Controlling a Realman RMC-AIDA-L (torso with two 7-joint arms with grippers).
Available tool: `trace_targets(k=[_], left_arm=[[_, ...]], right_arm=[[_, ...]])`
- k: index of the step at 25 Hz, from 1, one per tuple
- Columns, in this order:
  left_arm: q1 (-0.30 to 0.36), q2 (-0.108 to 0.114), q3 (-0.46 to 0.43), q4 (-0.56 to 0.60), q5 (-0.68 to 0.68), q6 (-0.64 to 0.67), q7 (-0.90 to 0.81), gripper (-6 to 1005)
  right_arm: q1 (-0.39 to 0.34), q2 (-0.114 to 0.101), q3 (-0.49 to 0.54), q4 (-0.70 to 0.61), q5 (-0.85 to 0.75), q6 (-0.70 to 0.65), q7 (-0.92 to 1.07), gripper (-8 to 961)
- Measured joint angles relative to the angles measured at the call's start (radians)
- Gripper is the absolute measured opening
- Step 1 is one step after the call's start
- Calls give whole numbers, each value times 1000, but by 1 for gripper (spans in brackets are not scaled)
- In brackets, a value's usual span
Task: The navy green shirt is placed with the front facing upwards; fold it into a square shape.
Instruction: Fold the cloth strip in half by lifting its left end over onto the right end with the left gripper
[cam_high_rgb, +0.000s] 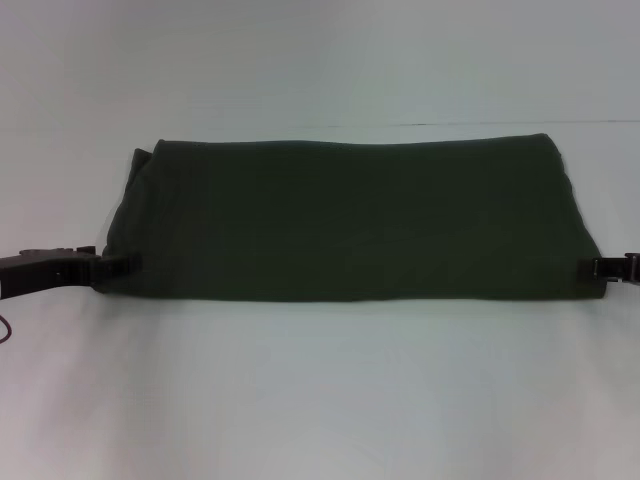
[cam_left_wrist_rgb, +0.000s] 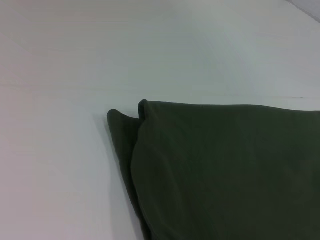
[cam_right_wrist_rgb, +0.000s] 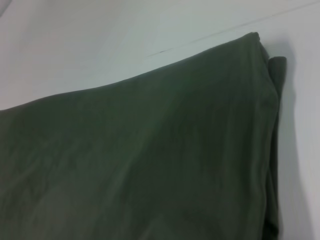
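On white bench (cam_high_rgb: 320, 400), dark olive-green cotton shirt (cam_high_rgb: 350, 220) lies folded to wide band. Left pincer (cam_high_rgb: 118, 265), right pincer (cam_high_rgb: 600, 268) at near corners, seemingly clamped on cloth, likely ready for next fold.

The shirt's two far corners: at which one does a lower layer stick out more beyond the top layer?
The far-left corner of the navy green shirt; an under-layer peeks out there, while the far-right corner looks almost flush.

Bright, even overhead light; soft blur throughout, faint shadow beneath the shirt (cam_high_rgb: 350, 220).
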Motion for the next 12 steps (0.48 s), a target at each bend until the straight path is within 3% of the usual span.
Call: trace_targets(k=[12], left_arm=[[1, 0, 0, 0, 1, 2, 0, 751]], right_arm=[[-8, 0, 1, -8, 1, -6, -8, 214]])
